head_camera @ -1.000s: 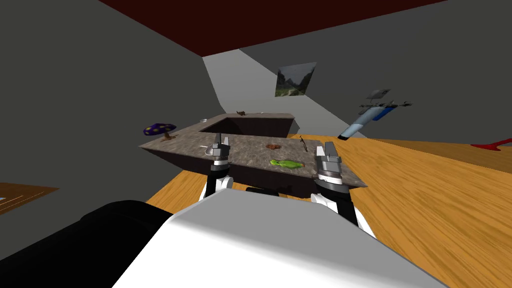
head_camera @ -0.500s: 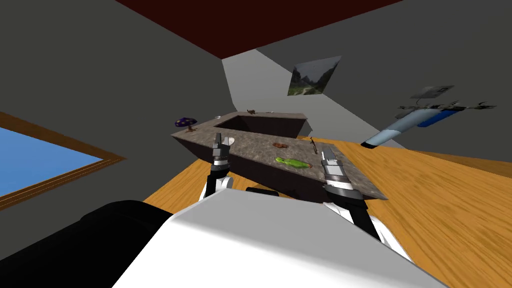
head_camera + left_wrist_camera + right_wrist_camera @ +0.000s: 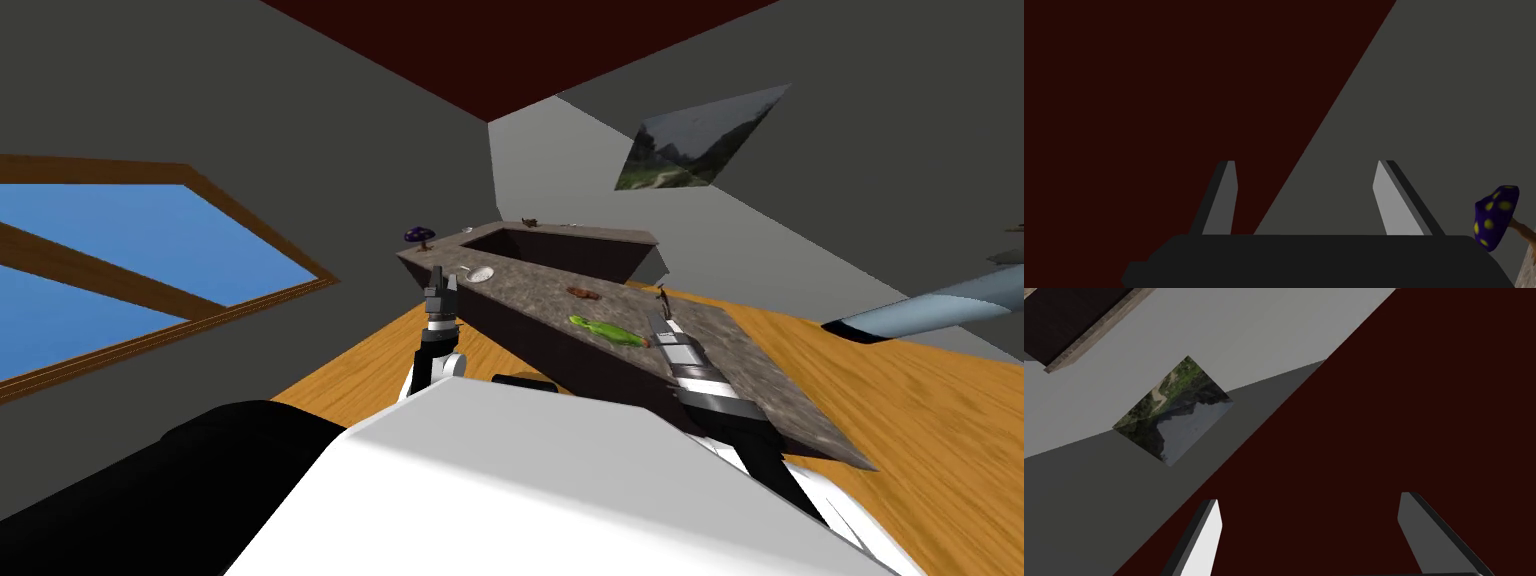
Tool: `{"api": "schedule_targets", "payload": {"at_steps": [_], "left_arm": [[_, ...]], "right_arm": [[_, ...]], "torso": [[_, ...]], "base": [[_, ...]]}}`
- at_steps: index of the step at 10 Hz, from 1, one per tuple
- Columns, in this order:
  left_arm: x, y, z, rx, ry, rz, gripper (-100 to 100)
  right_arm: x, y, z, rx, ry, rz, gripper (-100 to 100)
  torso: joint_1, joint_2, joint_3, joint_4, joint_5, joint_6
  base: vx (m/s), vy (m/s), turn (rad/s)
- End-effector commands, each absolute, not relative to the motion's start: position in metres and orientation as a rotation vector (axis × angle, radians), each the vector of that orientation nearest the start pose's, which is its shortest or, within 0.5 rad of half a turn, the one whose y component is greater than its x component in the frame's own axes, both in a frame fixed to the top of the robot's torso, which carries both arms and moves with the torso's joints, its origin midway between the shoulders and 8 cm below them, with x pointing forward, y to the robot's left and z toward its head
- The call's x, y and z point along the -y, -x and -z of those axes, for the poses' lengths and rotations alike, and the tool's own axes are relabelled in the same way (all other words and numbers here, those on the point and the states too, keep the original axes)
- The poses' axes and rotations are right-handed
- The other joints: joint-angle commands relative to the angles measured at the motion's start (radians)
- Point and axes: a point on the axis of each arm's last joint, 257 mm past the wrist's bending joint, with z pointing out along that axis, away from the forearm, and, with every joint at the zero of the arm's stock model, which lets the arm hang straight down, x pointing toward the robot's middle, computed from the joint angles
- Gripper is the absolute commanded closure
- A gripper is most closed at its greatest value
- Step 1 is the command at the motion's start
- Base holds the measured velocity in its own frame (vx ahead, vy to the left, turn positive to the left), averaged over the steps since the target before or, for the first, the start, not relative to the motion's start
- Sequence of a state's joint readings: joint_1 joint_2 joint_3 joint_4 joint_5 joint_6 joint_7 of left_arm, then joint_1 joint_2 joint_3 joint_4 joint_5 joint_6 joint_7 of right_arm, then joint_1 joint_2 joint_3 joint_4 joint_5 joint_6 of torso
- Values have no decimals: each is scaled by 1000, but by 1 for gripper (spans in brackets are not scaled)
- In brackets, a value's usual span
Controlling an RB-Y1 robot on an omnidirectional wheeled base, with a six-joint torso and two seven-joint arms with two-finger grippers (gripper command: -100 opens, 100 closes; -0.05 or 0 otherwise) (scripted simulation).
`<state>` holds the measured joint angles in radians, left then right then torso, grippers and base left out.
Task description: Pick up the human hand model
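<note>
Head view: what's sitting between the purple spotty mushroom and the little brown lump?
The head view shows a small white round dish there, on the mottled grey counter.

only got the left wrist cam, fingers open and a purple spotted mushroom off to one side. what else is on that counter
Observer: The head view shows a green thing lying on the counter, near the right hand.
Operator: anything that could be the hand model
Observer: A small brown thing lies beyond the green one, farther from you. It is too small to tell what it is.
Operator: is the right hand ready
Observer: In the right wrist view its fingers stand apart, open, with nothing between them.
</note>
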<state>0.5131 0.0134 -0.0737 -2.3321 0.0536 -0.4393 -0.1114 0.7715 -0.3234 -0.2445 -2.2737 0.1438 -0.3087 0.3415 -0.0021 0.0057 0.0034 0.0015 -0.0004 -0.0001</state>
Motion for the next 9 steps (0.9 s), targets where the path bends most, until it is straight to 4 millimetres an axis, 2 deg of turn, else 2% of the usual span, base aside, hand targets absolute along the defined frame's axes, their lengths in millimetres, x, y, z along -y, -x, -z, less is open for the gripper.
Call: {"api": "schedule_targets", "payload": {"at_steps": [1, 3, 4, 7, 8, 9], "left_arm": [[-261, -345, -31, -638, 666, 1301, 0], [-261, -345, -31, -638, 666, 1300, 0], [-261, -345, -31, -638, 666, 1300, 0], [-261, -345, -31, -638, 666, 1300, 0], [-261, -345, -31, -638, 666, 1300, 0], [-261, -345, -31, -638, 666, 1300, 0]], "right_arm": [[387, -316, 98, -1352, -345, -333, -100], [413, -300, 122, -1464, -291, -166, -100], [413, -300, 122, -1465, -291, -166, -100], [455, -269, 156, -1630, -186, 91, -100], [455, -269, 156, -1631, -186, 91, -100], [469, -256, 167, -1687, -145, 177, -100]], "torso": [[0, 0, 0, 0, 0, 0], [-1, -2, -1, 0, 0, 0], [-1, -3, -2, -1, 0, 0], [-1, -6, -3, -1, 0, 0], [-1, -6, -4, -1, 0, 0], [-2, -7, -4, -1, 0, 1]], "base": [[-71, 13, 433], [-55, 16, 472], [-25, 9, 225], [-5, 20, 413], [6, 5, 215], [14, 7, 387]]}}
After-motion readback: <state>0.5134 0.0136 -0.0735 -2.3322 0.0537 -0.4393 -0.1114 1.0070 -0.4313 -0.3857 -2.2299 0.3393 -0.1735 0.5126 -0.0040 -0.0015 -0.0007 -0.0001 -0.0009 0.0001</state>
